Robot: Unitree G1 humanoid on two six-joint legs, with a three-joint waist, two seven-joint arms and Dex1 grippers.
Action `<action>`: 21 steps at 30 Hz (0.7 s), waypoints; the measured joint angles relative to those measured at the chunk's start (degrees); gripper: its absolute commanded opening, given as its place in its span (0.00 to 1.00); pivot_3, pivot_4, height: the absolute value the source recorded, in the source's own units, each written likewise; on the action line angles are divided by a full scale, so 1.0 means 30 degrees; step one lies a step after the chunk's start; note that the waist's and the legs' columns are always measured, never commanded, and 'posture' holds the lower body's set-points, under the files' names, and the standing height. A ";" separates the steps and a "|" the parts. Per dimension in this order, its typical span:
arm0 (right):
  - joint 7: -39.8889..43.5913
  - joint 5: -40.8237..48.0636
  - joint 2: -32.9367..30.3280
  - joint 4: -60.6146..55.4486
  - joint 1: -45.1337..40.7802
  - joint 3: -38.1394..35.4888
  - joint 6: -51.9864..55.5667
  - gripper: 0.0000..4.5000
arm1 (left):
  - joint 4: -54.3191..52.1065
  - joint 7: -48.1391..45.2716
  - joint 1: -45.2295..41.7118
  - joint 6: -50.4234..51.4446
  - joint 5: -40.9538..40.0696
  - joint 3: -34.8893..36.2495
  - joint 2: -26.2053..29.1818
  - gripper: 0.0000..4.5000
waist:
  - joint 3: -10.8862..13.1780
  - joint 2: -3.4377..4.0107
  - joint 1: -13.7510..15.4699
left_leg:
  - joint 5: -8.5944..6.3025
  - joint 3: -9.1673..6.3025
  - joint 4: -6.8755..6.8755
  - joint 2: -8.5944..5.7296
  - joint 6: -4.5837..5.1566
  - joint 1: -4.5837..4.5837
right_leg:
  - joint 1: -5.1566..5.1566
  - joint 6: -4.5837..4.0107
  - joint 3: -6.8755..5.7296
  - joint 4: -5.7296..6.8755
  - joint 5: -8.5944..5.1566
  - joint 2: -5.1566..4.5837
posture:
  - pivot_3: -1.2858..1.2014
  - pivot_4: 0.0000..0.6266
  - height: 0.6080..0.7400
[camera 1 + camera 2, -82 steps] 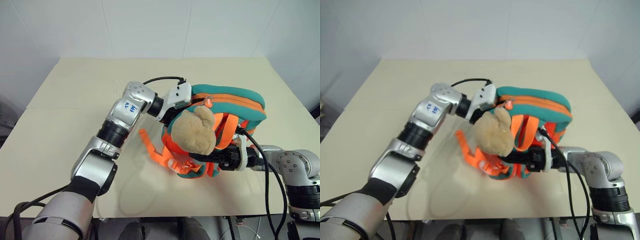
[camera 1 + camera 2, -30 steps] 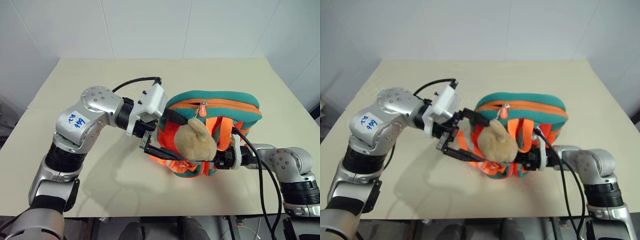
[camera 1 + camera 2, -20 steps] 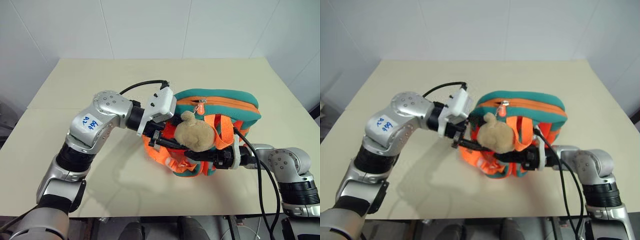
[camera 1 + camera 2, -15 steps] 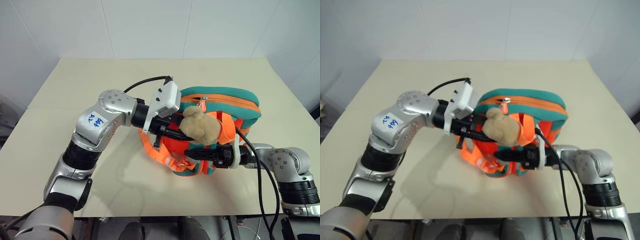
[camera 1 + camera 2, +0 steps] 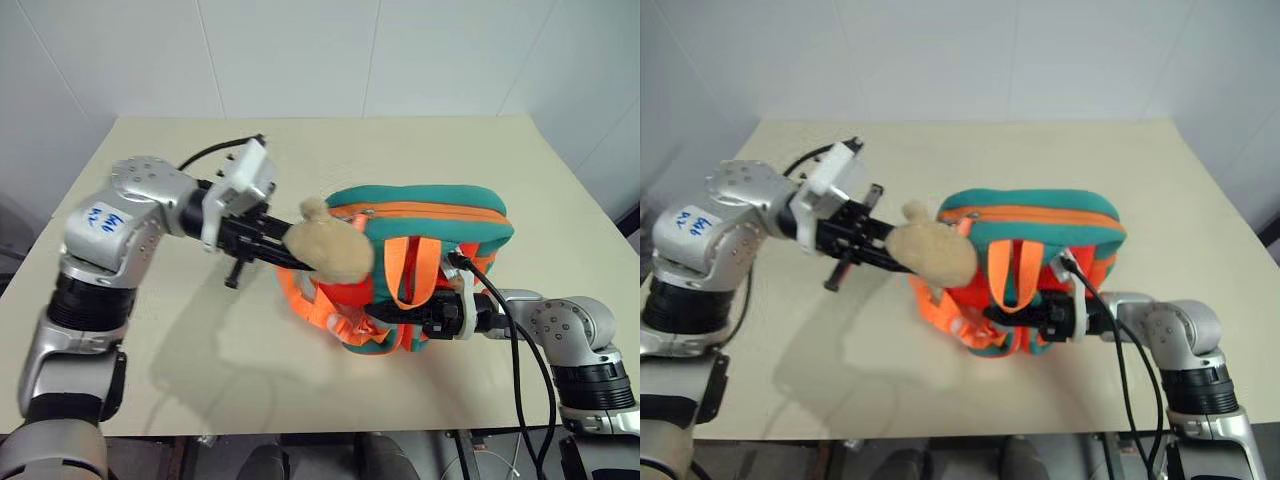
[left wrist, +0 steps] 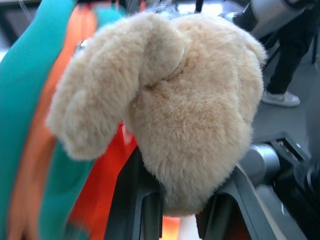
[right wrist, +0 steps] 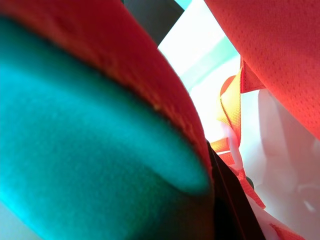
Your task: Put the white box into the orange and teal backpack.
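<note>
Pale bench against a white panelled wall.
From my head feed I see the beige bench [image 5: 150, 350] filling the middle of the frame, its far edge meeting the white wall [image 5: 300, 50] across the top, which is crossed by thin seams. Dark grey floor [image 5: 15, 230] shows at the left edge. Lighting is soft and even.

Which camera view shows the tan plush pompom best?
The left wrist view: the pompom sits close up between the left gripper fingers. Both eye views show it smaller, beside the backpack. The right wrist view shows backpack fabric.
</note>
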 measured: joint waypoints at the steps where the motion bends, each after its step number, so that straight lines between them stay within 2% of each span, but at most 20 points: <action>1: -0.0008 0.0005 0.0000 -0.0006 0.0007 0.0000 0.0000 0.13 | 0.0928 -0.0324 -0.0255 -0.0409 0.0273 0.0014 0.0333 0.09 | 0.0000 0.0000 0.0006 | 0.0000 0.0000 0.0000 -0.0001 0.0000 0.0000 | 0.0000 -0.0001 -0.0002 -0.0001 0.0000 0.0001 | 0.52 0.24 1.00; 6: -0.0066 0.0049 0.0023 -0.0197 0.0037 -0.0029 -0.0010 0.13 | 0.5723 -0.1465 -0.1389 -0.3186 0.1881 -0.0040 0.0407 0.09 | 0.0000 0.0000 0.0050 | -0.0001 0.0003 -0.0001 -0.0002 0.0001 -0.0003 | 0.0003 0.0000 -0.0004 0.0017 0.0000 0.0001 | 0.52 0.24 1.00; 13: -0.0341 0.0219 0.0027 -0.0370 0.0211 -0.0176 0.0033 0.13 | 1.1526 -0.1642 -0.2768 -0.6425 0.4110 -0.0737 -0.1296 0.09 | 0.0000 0.0000 0.0053 | -0.0007 0.0005 -0.0002 -0.0002 0.0012 -0.0019 | -0.0002 0.0004 -0.0008 0.0043 0.0002 0.0001 | 0.52 0.24 1.00; 17: -0.0679 0.0336 0.0036 -0.0707 0.0578 -0.0426 0.0080 0.13 | 1.5084 -0.1637 -0.3142 -0.7732 0.5153 -0.0940 -0.2901 0.09 | 0.0000 -0.0001 0.0098 | -0.0008 0.0003 0.0007 -0.0005 0.0014 -0.0027 | 0.0000 0.0008 -0.0013 0.0046 0.0004 0.0000 | 0.52 0.24 1.00; 21: -0.1023 0.0518 0.0049 -0.0945 0.0759 -0.0590 0.0127 0.13 | 1.7306 -0.1661 -0.3617 -0.8469 0.6066 -0.1197 -0.3966 0.09 | 0.0000 -0.0003 0.0098 | -0.0011 0.0002 0.0007 -0.0006 0.0019 -0.0029 | 0.0000 0.0011 -0.0013 0.0044 0.0005 0.0000 | 0.52 0.24 1.00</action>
